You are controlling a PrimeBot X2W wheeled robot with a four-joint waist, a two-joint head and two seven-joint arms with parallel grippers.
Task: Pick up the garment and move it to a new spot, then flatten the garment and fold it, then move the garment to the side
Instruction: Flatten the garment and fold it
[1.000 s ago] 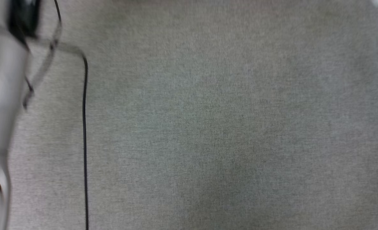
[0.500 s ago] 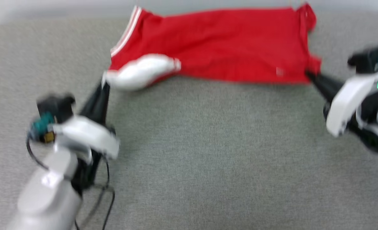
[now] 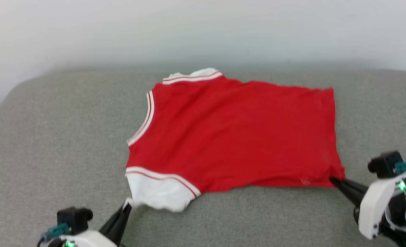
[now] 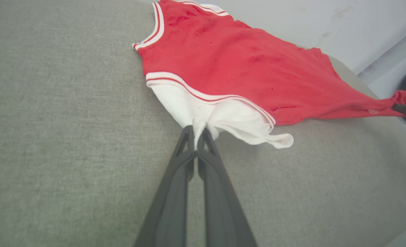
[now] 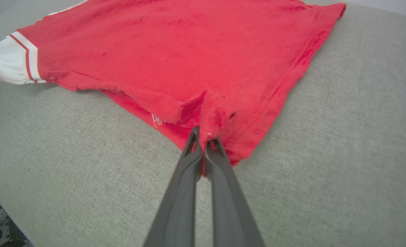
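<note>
**Both jaws pinched on the near edge of the T-shirt**

- The red T-shirt (image 3: pixel 233 137) lies spread on the grey upholstered surface (image 3: pixel 51 137), back side up. A small white printed mark shows near the right grip.
- Its long axis runs across you: collar to your left, hem to your right. The body of the shirt lies beyond both jaws, toward the wall (image 3: pixel 203 31).
- Left gripper (image 3: pixel 127 206): jaws closed on a bunched tip of the white sleeve (image 3: pixel 158 193).
- Right gripper (image 3: pixel 333 179): jaws closed on the near hem corner (image 5: pixel 223 137).
- Each arm holds its own end, and the near edge is strung between them. Judgement: flattening depends on pulling evenly along that axis.
- The left wrist view shows the sleeve puckered and a loose flap (image 4: pixel 278 140) that the head view blurs.
- The right wrist view shows a ridge of folded cloth (image 5: pixel 189 109) just behind the grip.
</note>
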